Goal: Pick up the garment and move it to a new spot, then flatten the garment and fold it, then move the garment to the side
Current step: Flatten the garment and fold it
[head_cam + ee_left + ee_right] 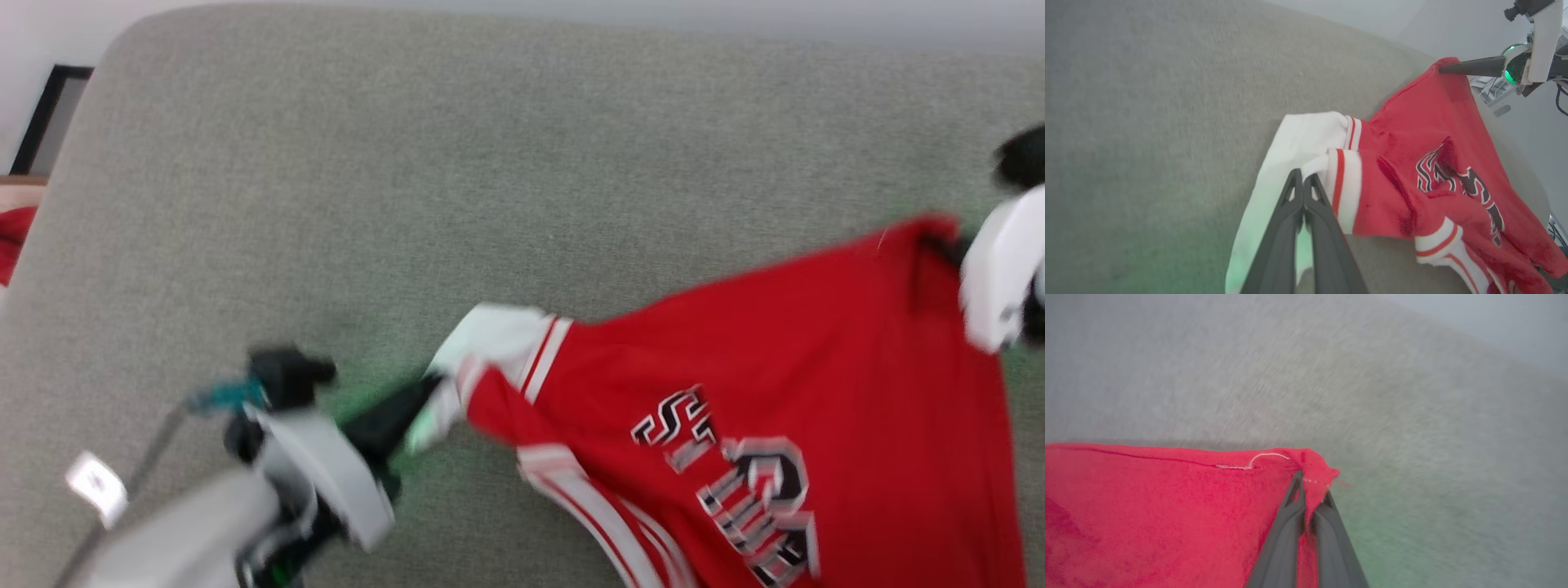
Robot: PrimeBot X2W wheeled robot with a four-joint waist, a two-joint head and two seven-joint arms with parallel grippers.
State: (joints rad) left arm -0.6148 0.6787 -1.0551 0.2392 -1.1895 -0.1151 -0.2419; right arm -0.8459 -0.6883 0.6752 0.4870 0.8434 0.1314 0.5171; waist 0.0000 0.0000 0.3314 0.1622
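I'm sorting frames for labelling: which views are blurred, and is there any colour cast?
Head view: motion-smeared, garment lettering soft. Left wrist view: sharpest, green glow by the left claw. Right wrist view: grey surface streaked, green tint beside the right claw.

Motion smears the head view. The garment (pixel 775 343) runs off its bottom edge, cropping the lettering (pixel 735 482), which cannot be read whole. The right pincer (pixel 939 237) has its tips buried in red cloth, and its arm is cut by the right edge. A red scrap (pixel 15 241) at the left edge is too cropped to identify. The right wrist view is blurred as well.
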